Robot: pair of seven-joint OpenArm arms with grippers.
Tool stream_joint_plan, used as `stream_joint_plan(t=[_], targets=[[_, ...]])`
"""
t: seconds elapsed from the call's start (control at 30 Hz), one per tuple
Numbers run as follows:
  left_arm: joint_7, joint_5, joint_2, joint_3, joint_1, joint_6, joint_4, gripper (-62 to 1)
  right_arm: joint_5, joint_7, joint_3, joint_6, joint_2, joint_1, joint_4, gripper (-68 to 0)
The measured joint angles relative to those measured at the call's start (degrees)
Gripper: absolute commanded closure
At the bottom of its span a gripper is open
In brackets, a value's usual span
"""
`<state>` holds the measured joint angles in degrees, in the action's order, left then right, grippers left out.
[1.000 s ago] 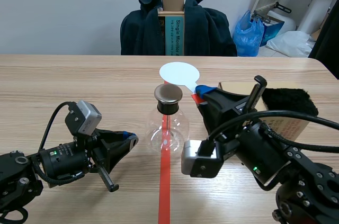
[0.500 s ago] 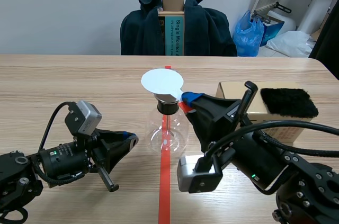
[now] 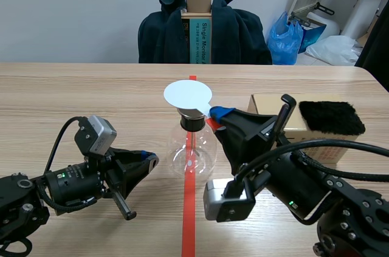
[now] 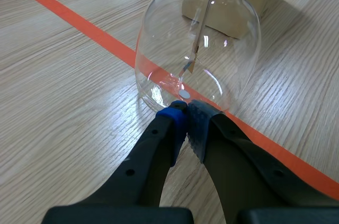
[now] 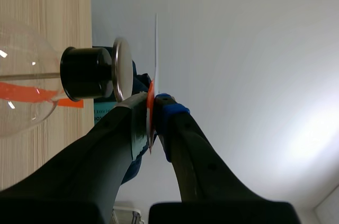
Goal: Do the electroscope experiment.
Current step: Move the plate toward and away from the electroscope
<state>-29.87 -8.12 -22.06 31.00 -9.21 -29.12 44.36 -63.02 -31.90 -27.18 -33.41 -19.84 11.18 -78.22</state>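
Right gripper (image 5: pixel 152 112) clamped on white disc (image 3: pixel 188 94) — disc hung just over flask (image 3: pixel 191 147) and its metal cap (image 5: pixel 122 69), possibly touching. Left gripper (image 4: pixel 185 113) closed, empty — tips beside flask base.

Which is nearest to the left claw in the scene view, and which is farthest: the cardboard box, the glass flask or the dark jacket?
1. Glass flask: just ahead of the left claw.
2. Cardboard box: right, mid-table.
3. Dark jacket: beyond the table.
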Motion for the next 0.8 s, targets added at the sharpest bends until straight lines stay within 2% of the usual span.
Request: stream_joint_plan(t=[0.8], targets=[[-0.5, 0.0, 0.0, 0.0, 0.0, 0.0, 0.0, -2.8, 0.0, 20.5, 0.0, 0.0, 0.0, 0.0, 0.0, -0.7]])
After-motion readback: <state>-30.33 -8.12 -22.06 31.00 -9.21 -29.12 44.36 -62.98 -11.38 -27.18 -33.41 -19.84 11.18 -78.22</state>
